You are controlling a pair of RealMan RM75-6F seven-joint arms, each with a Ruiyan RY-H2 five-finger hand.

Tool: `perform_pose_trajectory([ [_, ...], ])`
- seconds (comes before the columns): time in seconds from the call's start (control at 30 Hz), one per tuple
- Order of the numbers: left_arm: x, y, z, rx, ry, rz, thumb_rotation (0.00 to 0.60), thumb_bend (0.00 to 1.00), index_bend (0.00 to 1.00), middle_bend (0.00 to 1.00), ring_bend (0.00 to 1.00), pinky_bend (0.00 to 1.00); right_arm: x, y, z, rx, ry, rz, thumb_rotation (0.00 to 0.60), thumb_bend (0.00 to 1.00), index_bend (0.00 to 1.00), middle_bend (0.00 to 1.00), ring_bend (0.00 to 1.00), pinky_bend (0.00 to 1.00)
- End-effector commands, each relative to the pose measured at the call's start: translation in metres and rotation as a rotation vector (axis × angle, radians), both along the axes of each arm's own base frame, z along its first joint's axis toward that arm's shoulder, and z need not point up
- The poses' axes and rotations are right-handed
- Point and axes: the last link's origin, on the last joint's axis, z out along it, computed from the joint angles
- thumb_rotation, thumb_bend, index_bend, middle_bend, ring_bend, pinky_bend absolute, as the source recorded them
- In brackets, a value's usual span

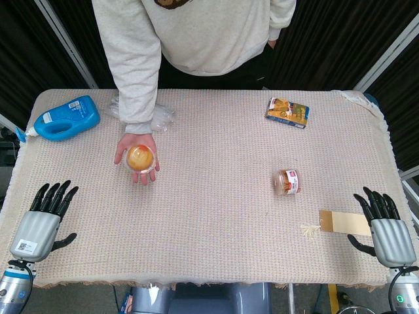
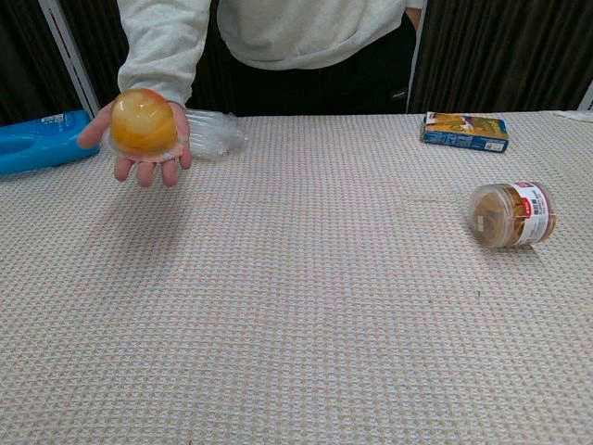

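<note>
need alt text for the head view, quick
A person's hand holds out an orange dome-shaped cup above a beige cloth table. Both robot hands, left hand and right hand, rest open at the near corners.

blue bottle, beige woven tablecloth

Desk, covered in beige woven cloth. Jar on its side and card near the right robot hand; carton farther off. Blue bottle and clear plastic bag beyond the left robot hand.

Both the left hand and right hand have silver-grey palms and black fingers; the left hand has a small label.
</note>
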Motion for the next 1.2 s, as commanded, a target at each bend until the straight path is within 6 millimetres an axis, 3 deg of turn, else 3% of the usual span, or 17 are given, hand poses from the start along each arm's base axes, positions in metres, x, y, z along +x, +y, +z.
perform_pose_trajectory([
  [0.03,0.000,0.000,0.001,-0.001,-0.003,0.002,0.600,0.08,0.00,0.00,0.00,0.00,0.000,0.000,0.000,0.000,0.002,0.002,0.600,0.11,0.12,0.00,0.00,0.00],
  [0.23,0.002,0.002,0.000,-0.013,-0.001,0.003,0.600,0.08,0.00,0.00,0.00,0.00,0.000,0.001,0.000,-0.002,-0.001,-0.002,0.600,0.11,0.12,0.00,0.00,0.00],
  [0.4,0.013,0.015,0.002,-0.032,-0.026,0.011,0.600,0.08,0.00,0.00,0.00,0.00,0.000,0.001,0.000,0.005,0.000,0.001,0.600,0.11,0.12,0.00,0.00,0.00],
  [0.47,0.020,0.028,0.004,-0.036,-0.027,0.010,0.600,0.09,0.00,0.00,0.00,0.00,0.001,0.001,-0.001,0.006,-0.001,0.002,0.600,0.11,0.12,0.00,0.00,0.00],
  [0.6,0.047,0.074,0.010,-0.055,-0.028,0.021,0.600,0.12,0.00,0.00,0.00,0.00,0.001,-0.001,-0.002,0.011,-0.004,0.001,0.600,0.11,0.12,0.00,0.00,0.00],
  [0.8,0.085,0.133,0.003,-0.108,0.035,0.054,0.600,0.15,0.01,0.00,0.00,0.00,0.002,-0.001,-0.003,0.017,0.000,0.006,0.600,0.11,0.12,0.00,0.00,0.00],
  [0.97,0.112,0.167,-0.019,-0.127,0.137,0.093,0.600,0.15,0.02,0.00,0.00,0.00,0.000,0.001,-0.001,0.018,-0.012,-0.002,0.600,0.11,0.12,0.00,0.00,0.00],
  [1.2,0.140,0.196,-0.056,-0.168,0.177,0.166,0.600,0.16,0.07,0.00,0.00,0.04,-0.001,0.001,0.000,0.027,-0.023,-0.005,0.600,0.11,0.12,0.00,0.00,0.00],
])
